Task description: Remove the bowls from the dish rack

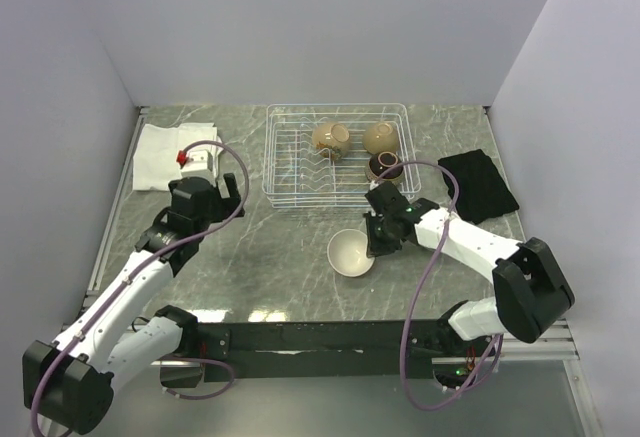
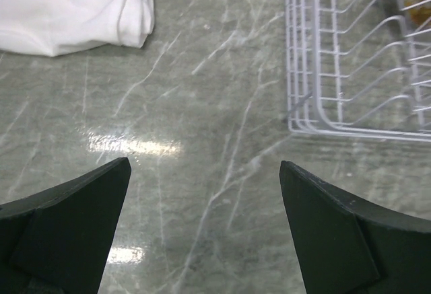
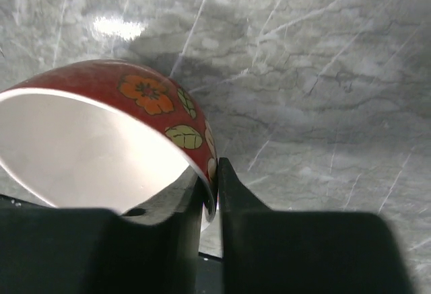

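My right gripper [image 1: 375, 248] is shut on the rim of the patterned dark red bowl [image 1: 351, 253], which has a white inside and sits at the table in front of the dish rack [image 1: 288, 162]. In the right wrist view the fingers [image 3: 232, 193] pinch the red wall with its flower pattern [image 3: 145, 92]. Two tan bowls [image 1: 331, 138] [image 1: 381, 138] and a black-brown bowl [image 1: 386, 167] stand in the rack's right part. My left gripper [image 1: 230, 189] is open and empty, left of the rack; the rack's corner [image 2: 350, 58] shows in its view.
A folded white cloth [image 1: 172, 155] lies at the back left, also in the left wrist view [image 2: 74, 8]. A black cloth [image 1: 478, 185] lies right of the rack. Grey walls enclose the table.
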You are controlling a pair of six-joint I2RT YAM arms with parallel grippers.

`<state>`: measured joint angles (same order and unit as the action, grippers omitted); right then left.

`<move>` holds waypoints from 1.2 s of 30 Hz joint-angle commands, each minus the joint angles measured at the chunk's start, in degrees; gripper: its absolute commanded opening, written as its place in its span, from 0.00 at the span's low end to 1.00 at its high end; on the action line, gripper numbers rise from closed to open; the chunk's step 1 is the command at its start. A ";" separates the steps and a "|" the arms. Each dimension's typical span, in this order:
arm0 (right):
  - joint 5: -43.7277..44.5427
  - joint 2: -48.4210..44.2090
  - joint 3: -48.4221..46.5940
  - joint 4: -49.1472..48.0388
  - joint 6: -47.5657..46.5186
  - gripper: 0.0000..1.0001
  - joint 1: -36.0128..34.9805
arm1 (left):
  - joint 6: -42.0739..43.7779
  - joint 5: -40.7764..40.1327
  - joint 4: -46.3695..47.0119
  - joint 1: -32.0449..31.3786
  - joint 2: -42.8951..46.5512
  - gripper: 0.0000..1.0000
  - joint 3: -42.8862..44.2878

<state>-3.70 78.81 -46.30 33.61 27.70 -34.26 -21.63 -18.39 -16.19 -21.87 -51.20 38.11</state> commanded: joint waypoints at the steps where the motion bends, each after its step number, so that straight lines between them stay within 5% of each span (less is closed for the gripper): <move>1: 3.62 -1.72 -3.09 -1.61 0.68 0.27 -0.10 | -3.68 5.03 -0.95 -0.28 -0.39 1.00 6.27; 6: 5.63 -6.55 -5.20 0.58 0.51 0.57 -0.10 | -6.67 10.03 0.01 -0.37 -4.34 0.99 12.24; 16: 10.82 -23.33 -3.89 -2.57 -0.02 0.98 -0.10 | -12.82 17.15 4.06 -2.65 -21.10 0.99 26.91; 23: 12.14 -30.37 -1.25 -4.69 -1.51 1.00 -0.02 | -14.67 19.70 5.20 -5.55 -35.62 1.00 39.40; 36: 8.89 -29.59 -0.28 -5.48 -4.15 1.00 0.07 | -14.85 25.07 0.46 -5.91 -65.75 0.99 68.83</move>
<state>5.52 49.10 -46.68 30.59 25.26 -34.26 -36.82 4.54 -13.45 -27.64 -111.46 97.65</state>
